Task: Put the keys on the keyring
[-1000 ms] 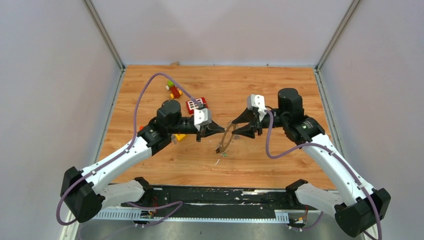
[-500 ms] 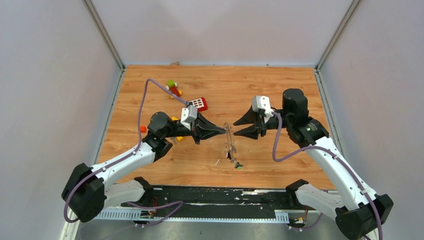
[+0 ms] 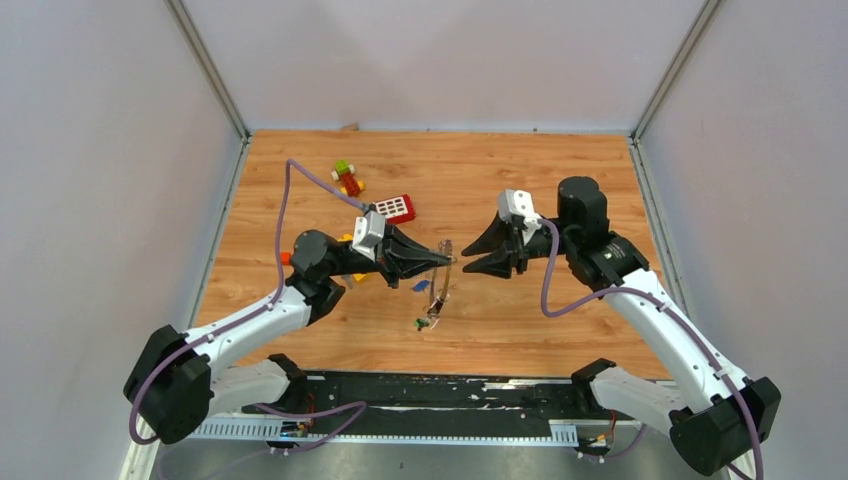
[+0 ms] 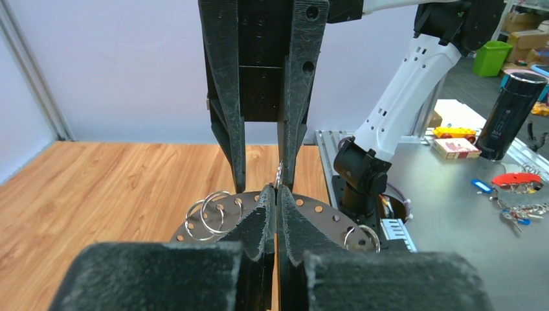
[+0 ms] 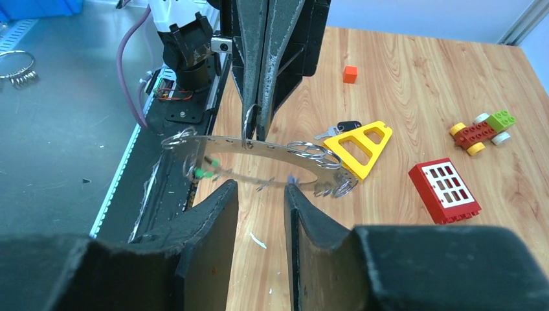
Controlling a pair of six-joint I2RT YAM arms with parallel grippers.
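Top external view: both arms reach over the wooden desk (image 3: 560,180) and meet near its middle. The left pincer (image 3: 443,260) is clamped tight on the rim of the keyring (image 3: 441,285), holding the flat grey perforated disc up off the desk, edge-on to that camera. Facing it, the right pincer (image 5: 259,191) stands partly open with nothing between its fingers. Its tips are just beside the disc's near rim, and whether they touch it is hard to say. On the desk lie a yellow triangular block (image 5: 359,146), a red window brick (image 5: 447,190), a small toy car (image 5: 482,128) and an orange cube (image 5: 350,73). A green-headed key (image 5: 206,173) and a blue-headed key (image 3: 423,286) dangle under the disc. A black-headed key (image 5: 346,126) lies just beside the yellow block.
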